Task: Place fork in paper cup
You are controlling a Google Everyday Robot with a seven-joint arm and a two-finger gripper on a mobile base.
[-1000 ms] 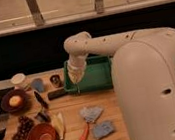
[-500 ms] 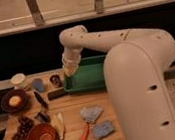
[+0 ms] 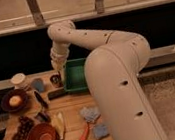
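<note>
Above the back of the wooden table [image 3: 67, 106], near the dark metal can [image 3: 55, 80] and the left wall of the green bin [image 3: 77, 75], hangs my gripper [image 3: 57, 69], clenched; whether it holds anything I cannot tell.

- Green bin: rectangular, open-topped, at the table's rear edge; contents not visible.
- Dark metal can: just left of the bin, beside a small blue cup [image 3: 38, 85].
- Paper cup [image 3: 18, 80]: cream-white, upright at the far left rear corner, well apart from my gripper; inside not visible.
- Dark bowl [image 3: 13, 101]: in front of the paper cup, holding one round pale orange item.
- Orange-brown bowl [image 3: 41, 137]: near the front left, interior appears bare.
- Fork [image 3: 40, 99]: slim and dark, lying flat on the wood between the dark bowl and the bin.
- Black-handled utensil [image 3: 56, 93]: lying just left of the bin's front corner.
- Grapes [image 3: 22, 128], banana [image 3: 58, 124], carrot [image 3: 82, 136]: loose on the front half.
- Grey cloth [image 3: 90, 113] and blue sponge [image 3: 100, 130]: right of centre, close to my arm's large white body, which covers the table's right side.

Open wood lies between the fork and the cloth.
</note>
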